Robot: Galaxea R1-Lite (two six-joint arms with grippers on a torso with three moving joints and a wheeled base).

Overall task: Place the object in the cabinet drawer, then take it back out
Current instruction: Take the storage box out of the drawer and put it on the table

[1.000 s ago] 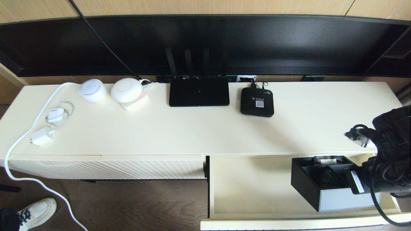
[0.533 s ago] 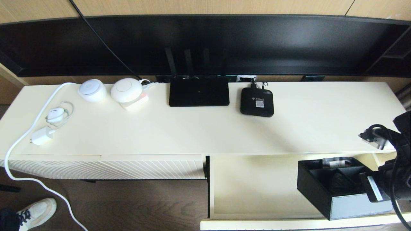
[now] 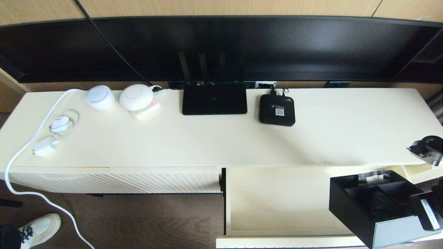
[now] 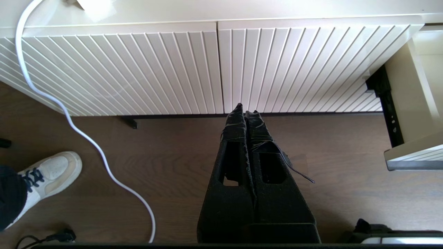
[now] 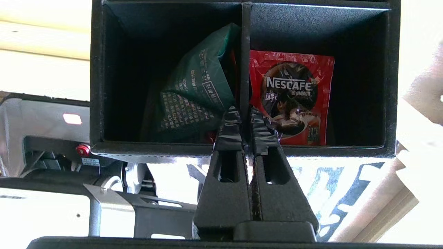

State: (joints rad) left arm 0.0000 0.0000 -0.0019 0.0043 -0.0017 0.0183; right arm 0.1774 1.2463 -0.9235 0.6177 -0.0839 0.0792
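The black organizer box [image 3: 377, 204] hangs tilted over the right front corner of the open cabinet drawer [image 3: 277, 200], overlapping its front rim. My right gripper [image 3: 420, 207] is shut on it at the frame's right edge. In the right wrist view the right gripper [image 5: 245, 114] pinches the box's [image 5: 391, 86] middle divider between the two square compartments. One compartment holds a green packet [image 5: 193, 93], the other a red Nescafe sachet [image 5: 292, 93]. My left gripper [image 4: 246, 109] is shut on nothing, high over the floor before the ribbed front panel [image 4: 221, 69].
On the cabinet top [image 3: 207, 141] stand a flat black router [image 3: 214, 100], a small black set-top box [image 3: 277, 110], two white round devices [image 3: 100, 97], and a charger [image 3: 45, 147] with a white cable. A black TV [image 3: 221, 48] spans the back. A person's shoe [image 3: 38, 228] is at the lower left.
The right gripper has carried the organizer box to the right and toward the drawer's front, from inside the drawer to over its front rim. The right arm has slid mostly out of the head view.
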